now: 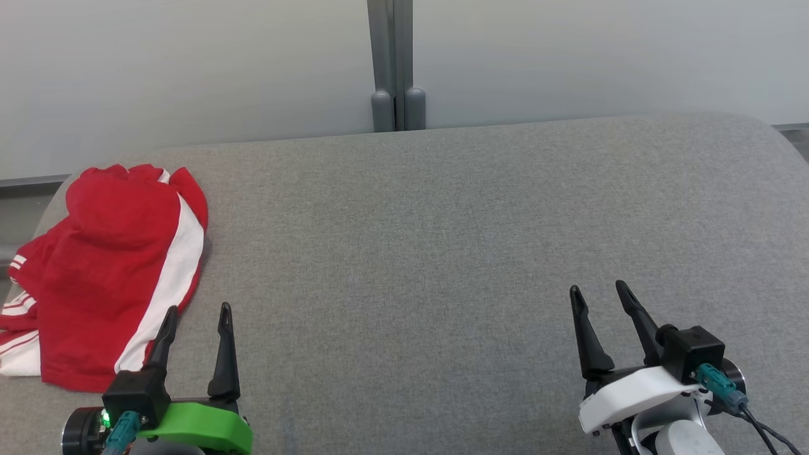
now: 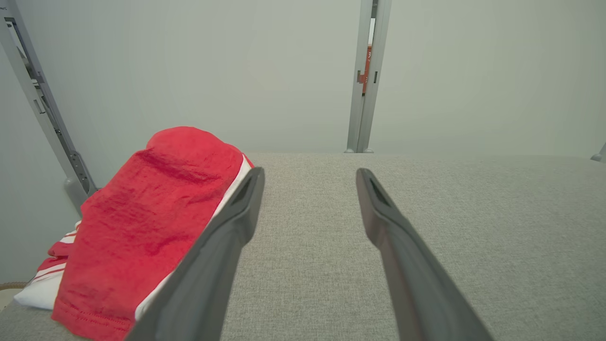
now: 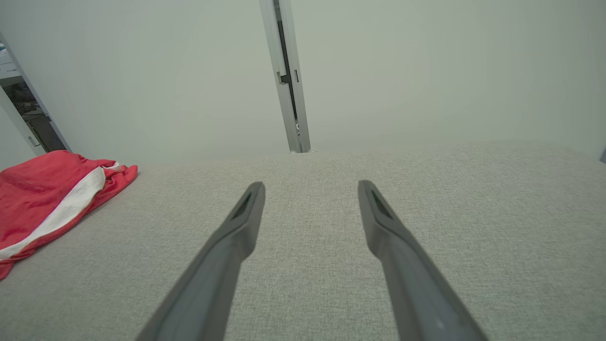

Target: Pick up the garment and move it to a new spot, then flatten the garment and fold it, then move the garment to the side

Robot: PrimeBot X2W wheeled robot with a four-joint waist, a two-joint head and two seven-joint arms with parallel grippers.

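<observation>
The garment is red with white side stripes and lies crumpled at the far left of the grey fabric surface. It bulges up at the left in the left wrist view and lies low at the left edge in the right wrist view. My left gripper stands open just right of the garment's near edge, its left finger beside the white stripe, holding nothing. My right gripper is open over bare fabric at the lower right, far from the garment.
A grey post rises behind the surface against a pale wall. The surface's rounded left edge runs just past the garment. Broad bare fabric lies between the two grippers.
</observation>
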